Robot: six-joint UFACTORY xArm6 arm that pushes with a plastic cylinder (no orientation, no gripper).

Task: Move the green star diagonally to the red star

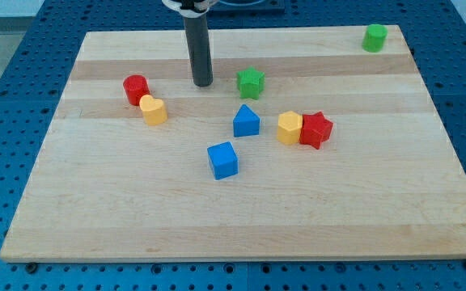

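Green star (251, 81) sitting toward view's top, well apart from red star (315, 129) — push not yet begun. My tip (203, 83) resting just left of it; no jawed end effector, only rod. Whole diagonal run remaining.

Green star (251, 82) up-left of red star (316, 129)

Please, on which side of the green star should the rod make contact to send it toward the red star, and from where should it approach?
There is no gripper, so push instead. The red star lies toward the view's lower right of the green star. I would probably press the green star's upper-left face. My tip stands apart at its left, so it should first shift slightly toward the view's top, then drive diagonally.
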